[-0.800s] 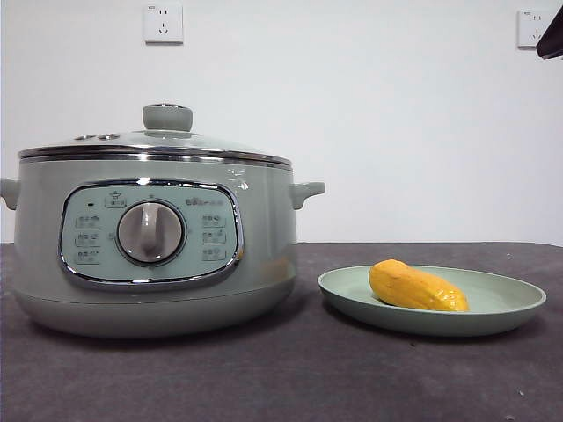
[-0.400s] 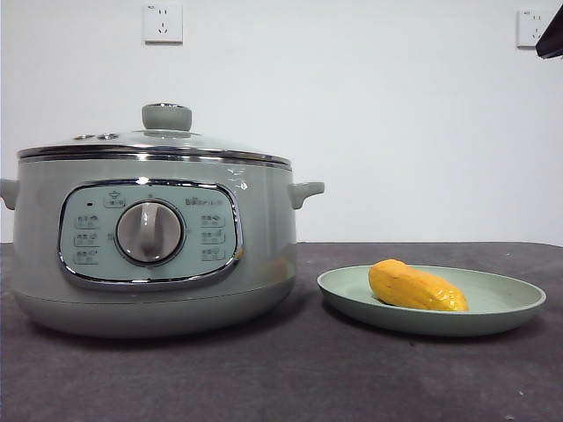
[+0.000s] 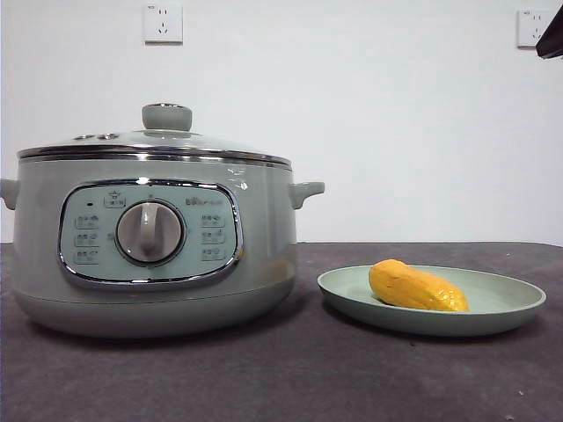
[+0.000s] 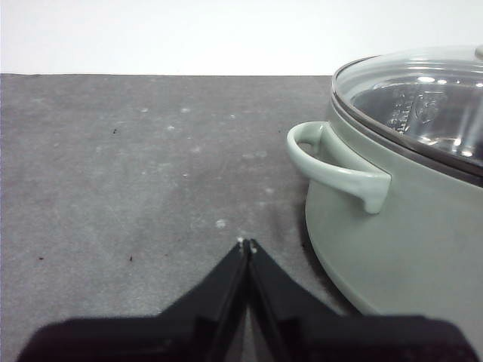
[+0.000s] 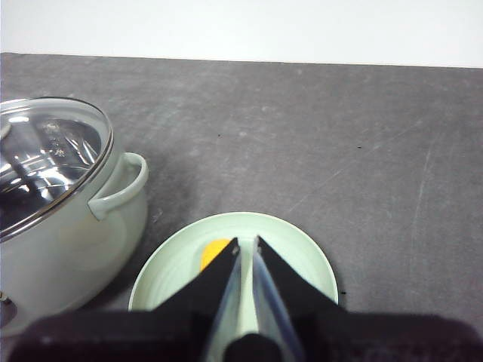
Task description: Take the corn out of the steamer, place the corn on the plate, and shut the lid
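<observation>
The steamer (image 3: 149, 242) stands on the left part of the dark grey desk (image 3: 290, 378), with its control panel and silver dial (image 3: 149, 232) facing the front camera. The lid (image 3: 154, 145) sits flat on the steamer and covers it fully; its green knob (image 3: 167, 116) points up. Through the glass, the wrist views show only reflections inside the pot.

The plate (image 3: 493, 318) lies on the desk to the right of the steamer, near it but not touching. The corn (image 3: 416, 287) lies on its side in the plate, on the left half, with the thinner end pointing to the right.

The left tool (image 4: 247, 245) is low over the bare desk, beside the steamer's side handle (image 4: 332, 162), and its two jaws are pressed together with nothing between them. The right tool (image 5: 246, 245) hangs high above the plate; its jaws are almost together, with only a narrow slit between the tips, and they hold nothing. In the right wrist view a small piece of the corn is visible just beside one jaw. In the front view only a black tip (image 3: 552, 35) of an arm shows in the upper right corner, in front of the white wall (image 3: 369, 123) with two sockets (image 3: 164, 23).
</observation>
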